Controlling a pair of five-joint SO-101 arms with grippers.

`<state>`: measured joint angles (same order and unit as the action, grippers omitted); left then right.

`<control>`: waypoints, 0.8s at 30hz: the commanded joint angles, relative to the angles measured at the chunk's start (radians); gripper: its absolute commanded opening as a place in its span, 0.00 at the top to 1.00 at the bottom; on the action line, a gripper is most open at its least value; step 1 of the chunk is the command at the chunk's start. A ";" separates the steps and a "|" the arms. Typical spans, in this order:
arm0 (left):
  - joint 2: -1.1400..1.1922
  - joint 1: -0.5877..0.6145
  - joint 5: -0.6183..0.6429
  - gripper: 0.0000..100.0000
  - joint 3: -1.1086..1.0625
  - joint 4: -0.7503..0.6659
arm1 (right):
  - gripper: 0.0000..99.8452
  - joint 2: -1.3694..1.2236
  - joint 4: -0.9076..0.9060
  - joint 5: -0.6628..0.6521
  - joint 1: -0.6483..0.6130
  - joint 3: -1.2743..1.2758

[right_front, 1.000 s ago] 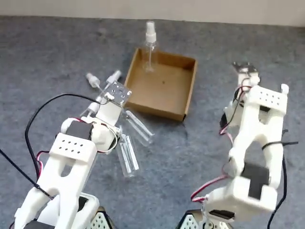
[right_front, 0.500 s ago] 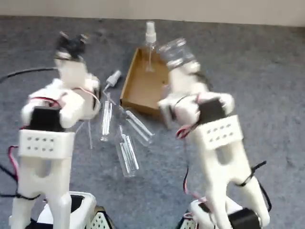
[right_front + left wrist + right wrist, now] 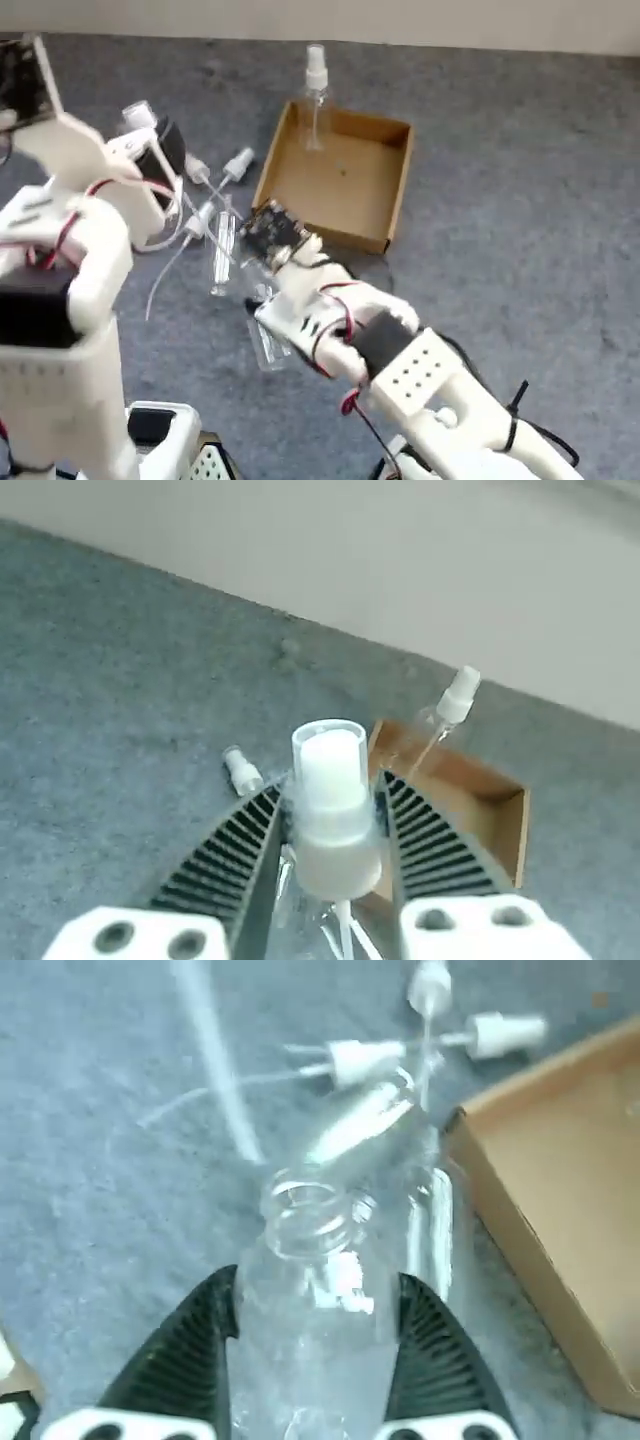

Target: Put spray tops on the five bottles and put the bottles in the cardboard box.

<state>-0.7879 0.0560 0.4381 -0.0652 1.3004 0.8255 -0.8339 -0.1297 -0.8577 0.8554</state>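
Note:
My left gripper [image 3: 330,790] is shut on a white spray top [image 3: 328,760], held high over the table's left side [image 3: 138,116]. My right gripper [image 3: 315,1285] is shut on a clear bottle [image 3: 305,1215] with an open neck. It sits low at the table's middle [image 3: 265,235], just in front of the cardboard box [image 3: 395,215]. A capped bottle [image 3: 316,95] stands at the box's far edge. Three bare bottles [image 3: 222,250] [image 3: 268,345] lie on the carpet. Loose spray tops [image 3: 238,163] [image 3: 196,170] lie left of the box.
Grey carpet covers the table. The right arm's body [image 3: 420,380] stretches from the front right across to the middle, over the lying bottles. The left arm's body [image 3: 60,260] stands tall at the left. Open carpet lies right of the box.
The right arm swung from over the box toward the middle with its bottle. The left arm rose and pulled back to the left with the spray top.

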 commanded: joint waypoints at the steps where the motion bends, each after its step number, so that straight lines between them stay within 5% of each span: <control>1: -0.151 0.008 0.015 1.00 -0.147 -0.117 | 1.00 0.071 0.031 0.009 -0.036 -0.010; 6: -0.348 0.008 -0.049 1.00 -0.415 -0.321 | 1.00 0.093 0.030 0.011 -0.036 -0.008; 24: -0.483 -0.170 -0.052 1.00 -0.835 -0.413 | 1.00 0.102 0.033 0.040 -0.033 0.010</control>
<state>-1.2559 -0.0990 0.3951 -0.8523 0.9321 0.8884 -0.8232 -0.1235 -0.8869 0.8876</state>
